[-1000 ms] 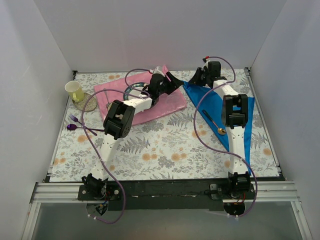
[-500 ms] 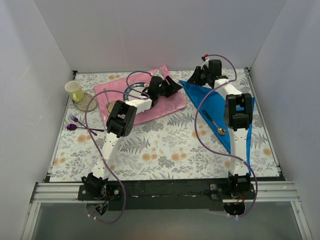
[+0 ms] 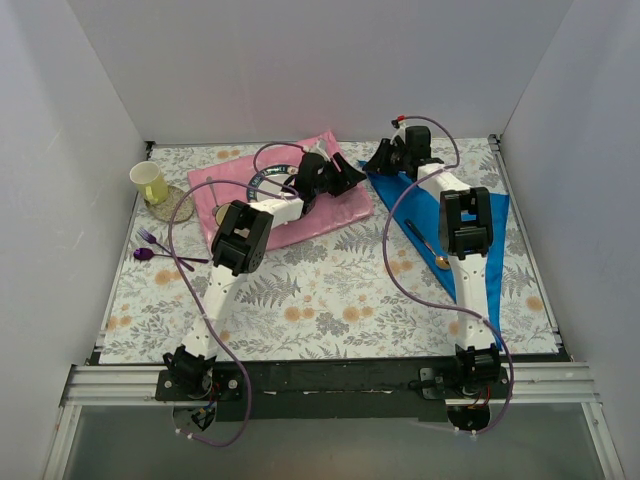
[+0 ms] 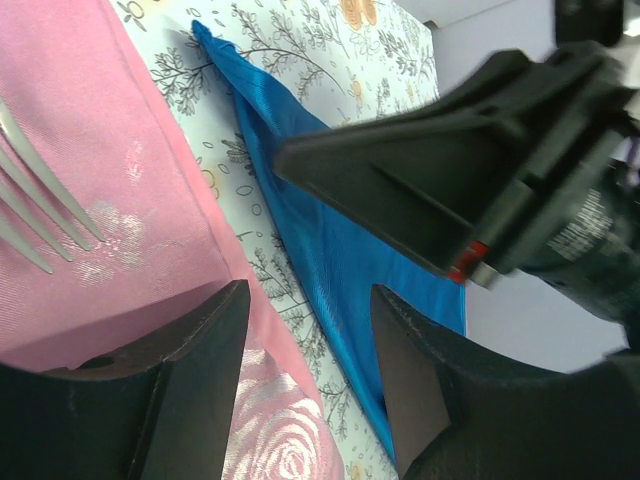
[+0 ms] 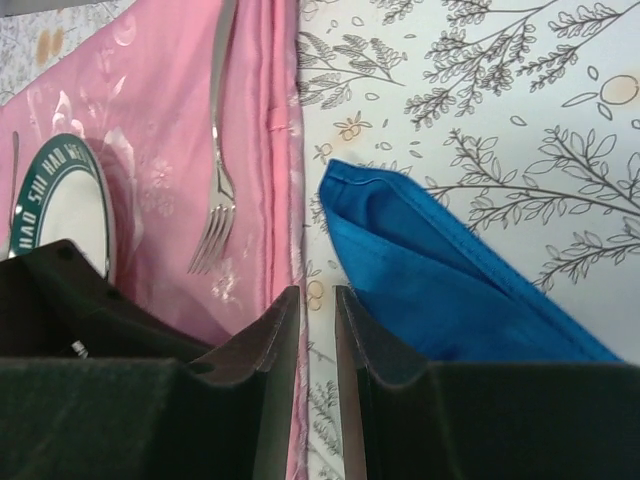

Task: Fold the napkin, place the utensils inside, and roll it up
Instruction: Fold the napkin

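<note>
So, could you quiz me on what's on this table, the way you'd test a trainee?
1. True or false: the silver fork lies on the pink placemat.
2. Which stands nearest the left edge of the table? A) yellow cup B) green-rimmed plate C) silver fork.
3. Fill in: beside a corner of the blue napkin, the right gripper has its jaws slightly apart, holding ____.
Key: 1 true; 2 A; 3 nothing.
</note>
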`<state>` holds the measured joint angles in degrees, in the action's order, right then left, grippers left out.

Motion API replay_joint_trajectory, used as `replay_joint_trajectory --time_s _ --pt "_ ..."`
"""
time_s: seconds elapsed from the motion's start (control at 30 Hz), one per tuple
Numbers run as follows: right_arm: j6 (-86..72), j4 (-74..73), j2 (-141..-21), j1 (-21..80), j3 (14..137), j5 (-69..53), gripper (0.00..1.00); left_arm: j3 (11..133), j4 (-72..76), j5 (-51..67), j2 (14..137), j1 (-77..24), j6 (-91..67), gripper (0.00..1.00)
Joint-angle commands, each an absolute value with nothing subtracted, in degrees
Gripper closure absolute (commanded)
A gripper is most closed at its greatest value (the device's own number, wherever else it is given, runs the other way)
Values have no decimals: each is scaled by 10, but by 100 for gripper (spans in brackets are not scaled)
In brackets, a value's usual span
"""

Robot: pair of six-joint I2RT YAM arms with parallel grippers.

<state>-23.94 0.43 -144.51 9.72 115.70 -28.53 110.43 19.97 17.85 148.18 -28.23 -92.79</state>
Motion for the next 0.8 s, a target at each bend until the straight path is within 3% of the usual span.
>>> replay_joint_trajectory --time_s 0.0,0.47,0.77 --pt "-244 21 -1488 88 1232 -276 72 1097 205 198 1411 -280 -919 49" --pt "-288 74 -1550 81 1314 -290 66 1060 216 209 1386 -280 -922 49" --pt "-201 1 -1457 85 1262 -288 63 1046 216 214 1367 -281 -925 48"
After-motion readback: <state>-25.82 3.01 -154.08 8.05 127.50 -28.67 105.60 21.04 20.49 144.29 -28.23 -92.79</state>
